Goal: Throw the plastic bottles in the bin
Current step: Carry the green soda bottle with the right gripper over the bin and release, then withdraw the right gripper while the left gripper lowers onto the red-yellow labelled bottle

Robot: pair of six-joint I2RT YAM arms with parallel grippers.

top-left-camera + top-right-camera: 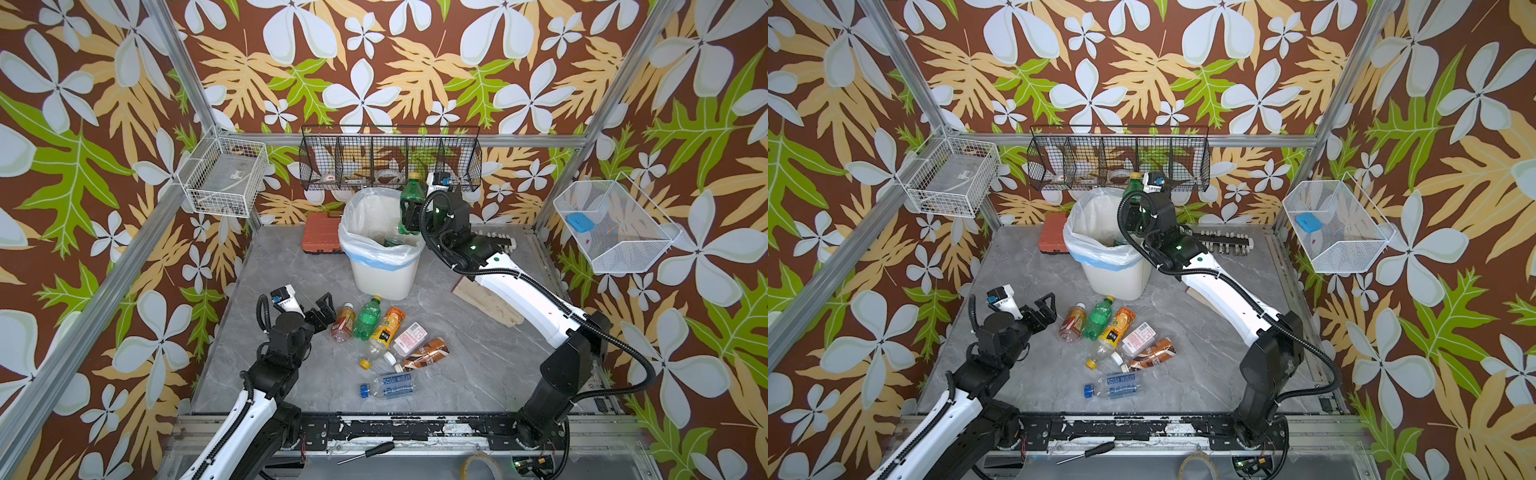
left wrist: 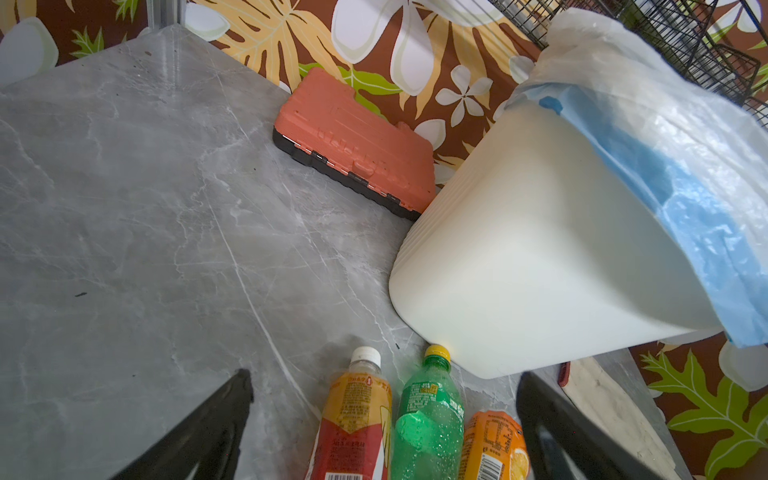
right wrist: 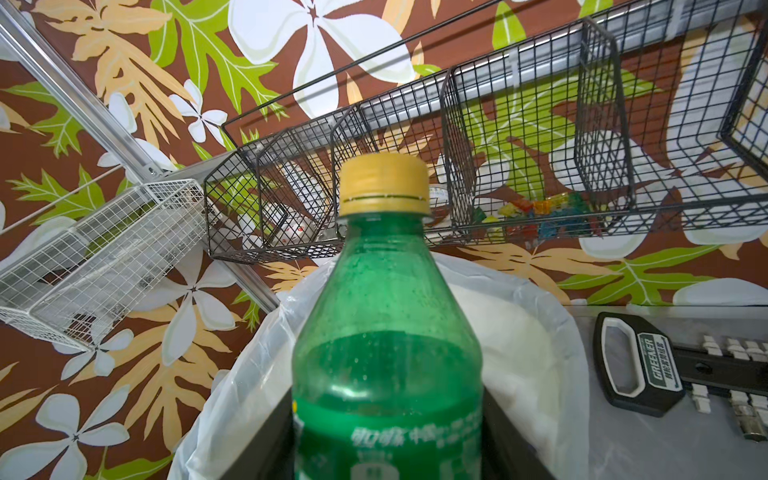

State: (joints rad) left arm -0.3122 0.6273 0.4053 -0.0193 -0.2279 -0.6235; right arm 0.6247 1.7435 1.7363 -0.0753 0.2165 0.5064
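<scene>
Right gripper [image 1: 410, 214] clasps green bottle [image 1: 410, 193] upright, cap up, over the right rim of the bin [image 1: 384, 274]; left gripper [image 1: 322, 311], jaws wide, hangs nearest the bottles [image 1: 386, 328] lying before the bin.

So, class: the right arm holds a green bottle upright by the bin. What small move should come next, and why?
Probably ease the green bottle a little further over the mouth of the bin before letting go. The right tool grips it upright, and in both top views it sits at the opening's right edge, not its middle, so a drop now might catch the rim.
</scene>
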